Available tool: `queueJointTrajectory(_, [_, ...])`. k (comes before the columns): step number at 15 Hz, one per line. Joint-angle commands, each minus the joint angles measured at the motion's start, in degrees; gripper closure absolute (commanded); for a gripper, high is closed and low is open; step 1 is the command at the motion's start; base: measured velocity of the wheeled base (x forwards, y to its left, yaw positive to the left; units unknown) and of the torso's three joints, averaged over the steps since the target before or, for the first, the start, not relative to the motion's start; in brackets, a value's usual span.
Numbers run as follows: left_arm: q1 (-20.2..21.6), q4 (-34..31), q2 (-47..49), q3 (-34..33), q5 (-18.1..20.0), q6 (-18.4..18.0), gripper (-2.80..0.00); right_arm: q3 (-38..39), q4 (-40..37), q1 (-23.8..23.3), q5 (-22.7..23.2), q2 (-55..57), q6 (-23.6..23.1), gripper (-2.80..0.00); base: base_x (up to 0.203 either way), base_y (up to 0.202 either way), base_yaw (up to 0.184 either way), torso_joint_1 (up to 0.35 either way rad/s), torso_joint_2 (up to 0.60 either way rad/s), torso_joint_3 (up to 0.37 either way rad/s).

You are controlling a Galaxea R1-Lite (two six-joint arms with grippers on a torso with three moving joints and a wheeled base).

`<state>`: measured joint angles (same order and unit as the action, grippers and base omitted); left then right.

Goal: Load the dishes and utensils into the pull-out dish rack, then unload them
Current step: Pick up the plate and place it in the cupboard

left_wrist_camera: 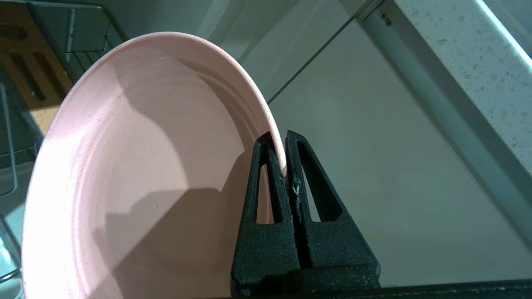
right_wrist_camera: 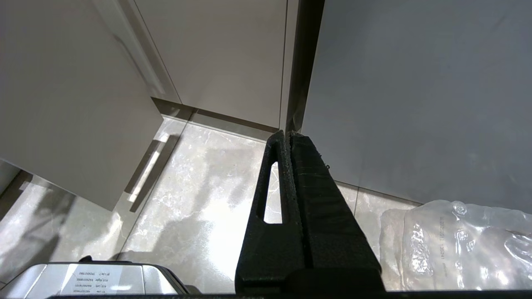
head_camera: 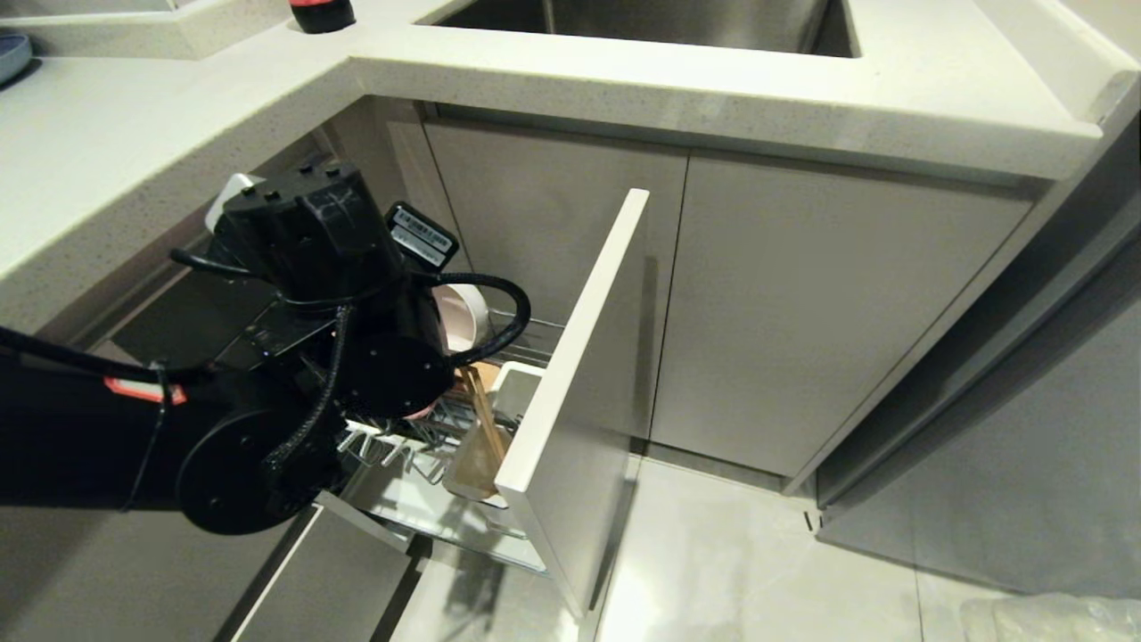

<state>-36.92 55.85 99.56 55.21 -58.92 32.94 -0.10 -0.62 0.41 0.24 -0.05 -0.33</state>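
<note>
Left hand (left_wrist_camera: pixel 285 143): you see it clamped on the pink plate (left_wrist_camera: pixel 145 174) rim, above the pull-out dish rack (head_camera: pixel 499 419).
Right hand (right_wrist_camera: pixel 286 135): closed, empty, well above the floor (right_wrist_camera: pixel 199 187).

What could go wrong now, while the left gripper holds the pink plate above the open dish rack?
1. The left gripper pinches only the thin rim of the pink plate, so the plate might swing or slip out.
2. The arm hides much of the dish rack in the head view, so the plate could knock the wire prongs or the chopsticks.
</note>
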Motion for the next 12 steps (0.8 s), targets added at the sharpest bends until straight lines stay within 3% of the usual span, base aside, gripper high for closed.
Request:
queueJointTrajectory(1, [-0.62,0.32,-0.97,-0.28,-0.83,0.19,0.0,0.01,0.01,0.02,0.02,0.0,-0.02,0.0,0.0,0.0,0.0,0.0,0.0,0.0])
queueJointTrajectory(6, [-1.13,0.36,-3.36,-1.99,-1.54,-0.14,0.0,0.01,0.01,0.02,0.02,-0.04,-0.02,0.0,0.0,0.0,0.0,0.0,0.0,0.0])
queueJointTrajectory(12, [-1.13,5.59,-3.7,-4.93,-1.63,0.02,0.0,0.01,0.01,0.02,0.02,-0.04,-0.02,0.0,0.0,0.0,0.0,0.0,0.0,0.0])
